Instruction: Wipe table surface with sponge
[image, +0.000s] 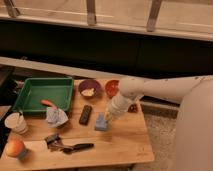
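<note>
My gripper (106, 116) is at one pale blue sponge (101, 122) above the wooden table (120, 142); I cannot tell its grip. Two bowls (89, 88) sit behind.

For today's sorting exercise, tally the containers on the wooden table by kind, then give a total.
Green plastic trays: 1
Round bowls: 2, one purple and one red
White paper cups: 1
Total: 4
The gripper is at the blue sponge, right of the tray.
</note>
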